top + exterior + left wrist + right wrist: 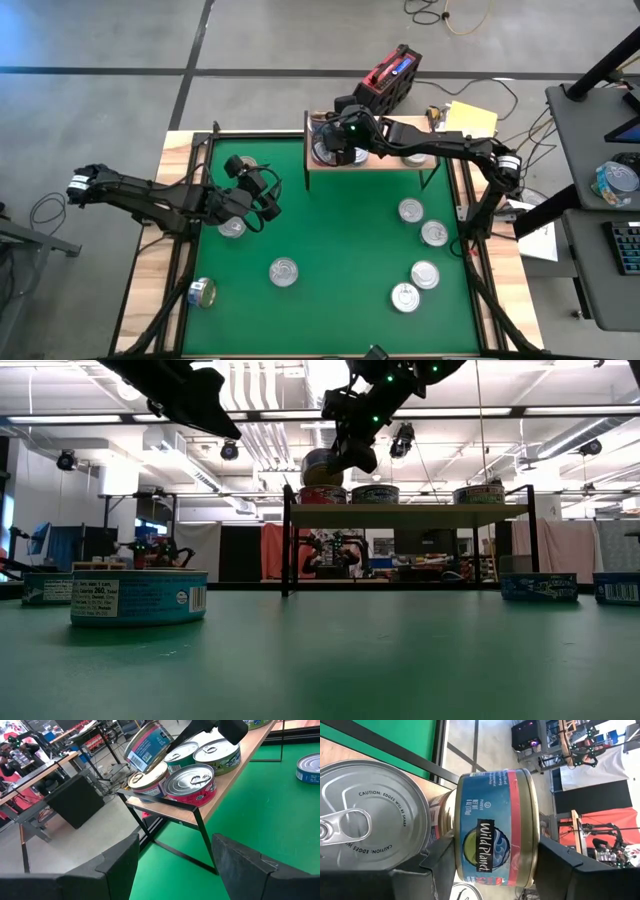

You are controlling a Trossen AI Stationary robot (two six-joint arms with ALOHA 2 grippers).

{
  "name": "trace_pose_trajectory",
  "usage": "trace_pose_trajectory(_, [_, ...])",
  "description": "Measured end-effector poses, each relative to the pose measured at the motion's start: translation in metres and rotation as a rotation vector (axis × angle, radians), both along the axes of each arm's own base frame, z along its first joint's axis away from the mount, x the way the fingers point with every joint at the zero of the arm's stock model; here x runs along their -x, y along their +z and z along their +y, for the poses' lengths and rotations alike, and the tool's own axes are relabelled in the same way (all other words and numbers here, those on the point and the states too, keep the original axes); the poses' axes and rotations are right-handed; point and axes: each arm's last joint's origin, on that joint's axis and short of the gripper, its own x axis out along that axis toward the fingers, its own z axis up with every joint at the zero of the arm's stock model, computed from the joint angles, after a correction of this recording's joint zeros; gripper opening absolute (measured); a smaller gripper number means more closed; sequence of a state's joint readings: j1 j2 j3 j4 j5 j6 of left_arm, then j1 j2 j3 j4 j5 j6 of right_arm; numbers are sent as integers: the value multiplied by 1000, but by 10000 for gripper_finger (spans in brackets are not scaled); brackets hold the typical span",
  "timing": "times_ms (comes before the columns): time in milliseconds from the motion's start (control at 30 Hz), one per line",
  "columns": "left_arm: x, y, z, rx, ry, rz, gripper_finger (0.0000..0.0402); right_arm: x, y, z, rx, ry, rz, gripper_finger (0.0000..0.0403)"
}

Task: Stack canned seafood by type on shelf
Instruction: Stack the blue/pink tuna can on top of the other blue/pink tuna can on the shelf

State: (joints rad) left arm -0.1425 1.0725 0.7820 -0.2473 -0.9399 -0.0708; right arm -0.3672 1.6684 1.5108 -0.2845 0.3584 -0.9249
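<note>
My right gripper [336, 134] reaches over the left end of the light-wood shelf [380, 162], shut on a blue and red labelled can [495, 827]. It holds the can tilted just above a gold-topped can [146, 778] on the shelf; I cannot tell whether the two touch. Several more cans stand on the shelf board [400, 515], among them a silver-topped one [370, 815]. My left gripper [175, 865] is open and holds nothing. It hovers over the mat's left part [258, 195], beside a silver-topped can [232, 227]. My right gripper pinches the labelled can between its two fingers [440, 862], one on each flat end, with the label wall [495, 795] facing the wrist camera. The fingers come slanting down from the table's right. The can is tilted in the hold, as the left wrist view [147, 745] shows.
Loose cans lie on the green mat [340, 230]: one in the middle [284, 271], one on its side at the left near corner [203, 292], several on the right [425, 275]. In the low view a blue-labelled can [138, 597] stands close by. A red box [392, 75] sits behind the shelf.
</note>
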Motion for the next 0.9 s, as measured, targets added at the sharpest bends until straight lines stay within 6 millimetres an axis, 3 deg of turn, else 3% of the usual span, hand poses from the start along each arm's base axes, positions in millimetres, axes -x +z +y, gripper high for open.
trace_pose_trajectory(900, [0,0,0,1,0,-1,233,0,0,1,-13,25,-2,211])
